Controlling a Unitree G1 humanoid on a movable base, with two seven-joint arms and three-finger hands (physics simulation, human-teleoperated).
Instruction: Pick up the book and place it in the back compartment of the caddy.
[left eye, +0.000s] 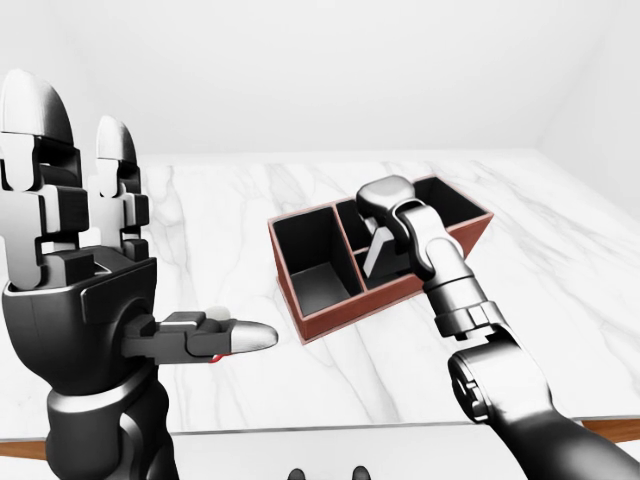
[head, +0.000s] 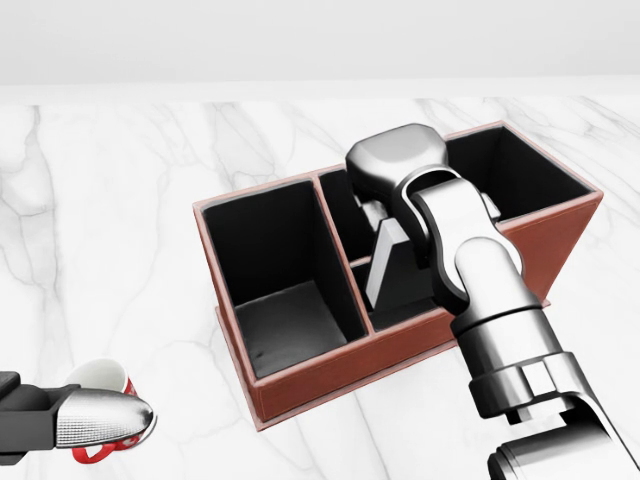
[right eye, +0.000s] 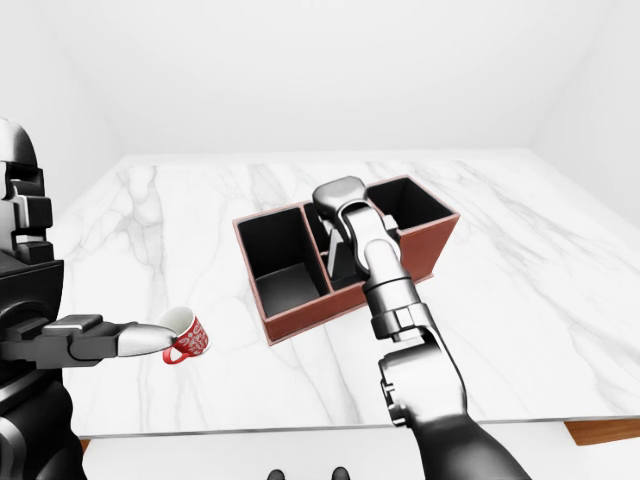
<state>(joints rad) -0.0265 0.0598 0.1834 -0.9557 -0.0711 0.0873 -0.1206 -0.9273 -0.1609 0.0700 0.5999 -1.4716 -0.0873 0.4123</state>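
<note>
The reddish-brown caddy (head: 232, 330) stands at an angle on the marble table, with black-lined compartments. The book (head: 381, 265), pale-edged with a dark cover, leans upright in the caddy's middle section, at the divider between its two small compartments. I cannot tell which of the two holds its lower end. My right hand (head: 378, 214) hangs over the book's top and its fingers seem closed round that end, though the silver back of the hand hides most of them. My left hand (left eye: 120, 250) is raised at the left of the left-eye view, fingers spread and holding nothing.
A red and white mug (right eye: 186, 337) sits on the white marble table (head: 120, 220) left of the caddy, just behind my left thumb (head: 105, 418). The caddy's large left compartment (head: 285, 300) and right compartment (head: 520, 175) show only black lining.
</note>
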